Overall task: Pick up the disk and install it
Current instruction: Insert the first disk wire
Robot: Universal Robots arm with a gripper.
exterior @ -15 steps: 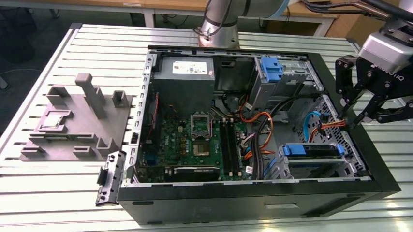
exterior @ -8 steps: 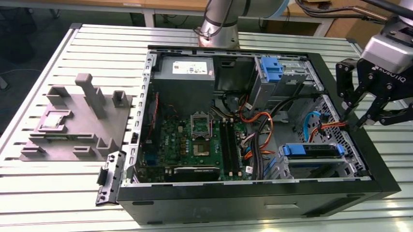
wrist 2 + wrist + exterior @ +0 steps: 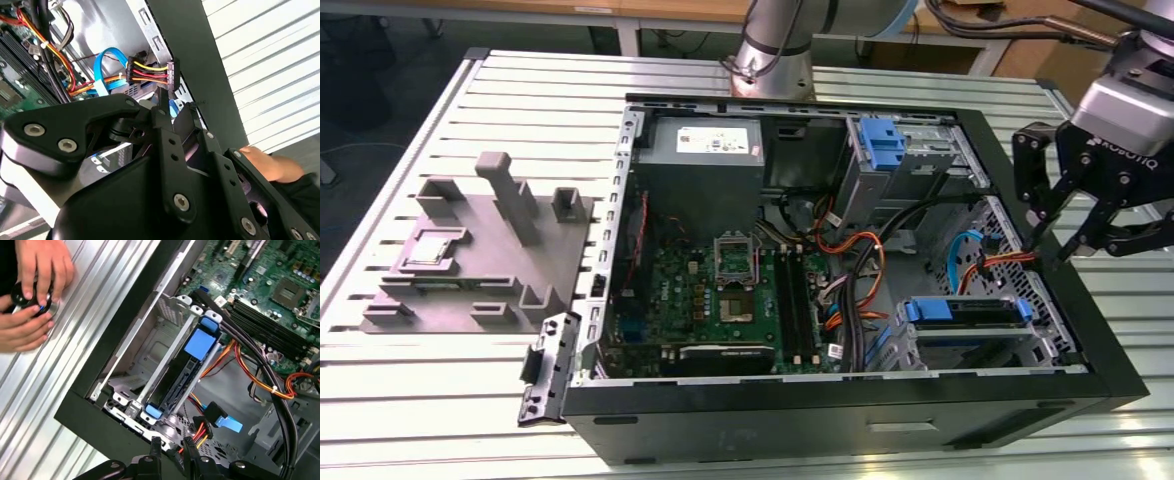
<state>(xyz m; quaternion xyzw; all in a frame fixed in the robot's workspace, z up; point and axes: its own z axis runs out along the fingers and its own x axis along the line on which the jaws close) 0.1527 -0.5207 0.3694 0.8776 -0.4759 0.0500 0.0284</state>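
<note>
Above the case (image 3: 1107, 330) wall, hand (image 3: 1067, 235) part open, empty, touching nothing.

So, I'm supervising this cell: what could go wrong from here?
Two risks. The black gripper hangs at the edge of the black computer case, close to the loose orange and blue cables; it might snag them. Also, a person's hands rest on the slatted metal table beside the case, within the arm's likely reach.

Arm (image 3: 771, 45): silver-grey tube link, grey wrist block. Gripper (image 3: 1070, 215): matte black jointed finger links, round silver screws at pivots, white lettering.
</note>
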